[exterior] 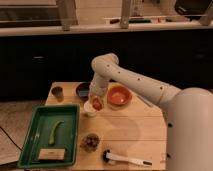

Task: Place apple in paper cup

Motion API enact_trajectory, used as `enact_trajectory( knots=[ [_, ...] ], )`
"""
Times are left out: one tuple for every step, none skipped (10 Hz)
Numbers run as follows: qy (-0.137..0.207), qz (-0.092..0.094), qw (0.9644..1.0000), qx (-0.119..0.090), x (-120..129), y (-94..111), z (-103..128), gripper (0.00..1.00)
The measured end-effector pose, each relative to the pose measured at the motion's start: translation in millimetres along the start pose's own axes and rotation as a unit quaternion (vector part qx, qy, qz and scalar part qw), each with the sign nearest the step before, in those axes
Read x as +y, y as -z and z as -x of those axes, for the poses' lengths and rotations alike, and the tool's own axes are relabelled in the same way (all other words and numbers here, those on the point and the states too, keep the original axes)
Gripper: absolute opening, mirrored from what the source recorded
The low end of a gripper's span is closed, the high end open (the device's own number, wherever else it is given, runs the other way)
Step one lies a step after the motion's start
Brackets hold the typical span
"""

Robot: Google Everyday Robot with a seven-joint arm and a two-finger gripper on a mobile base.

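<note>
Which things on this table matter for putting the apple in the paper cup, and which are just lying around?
Job: apple, paper cup, gripper right at the apple, above the cup.
Lying about: orange bowl, dark bowl, small brown cup, green tray, white-handled tool.

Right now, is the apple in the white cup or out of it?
At its mouth, not down inside: the apple shows above the paper cup, right under the gripper. Whether they touch, cannot tell.
</note>
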Motion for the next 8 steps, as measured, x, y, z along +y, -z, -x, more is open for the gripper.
enact_trajectory(
  knots=[
    [0.003, 0.001, 1.0000, 0.001, -1, 1, 0, 0.00],
    [0.009, 0.001, 1.0000, 0.001, -6, 2, 2, 0.00],
    [0.012, 0.001, 0.9999, 0.000, -9, 3, 3, 0.00],
    [0.013, 0.001, 0.9999, 0.000, -9, 4, 3, 0.00],
    [0.015, 0.003, 0.9999, 0.000, -9, 5, 4, 0.00],
    [0.019, 0.003, 0.9998, 0.000, -12, 7, 4, 0.00],
    [0.021, 0.004, 0.9998, 0.000, -14, 7, 5, 0.00],
    [0.025, 0.004, 0.9997, 0.000, -16, 8, 5, 0.00]
  ],
)
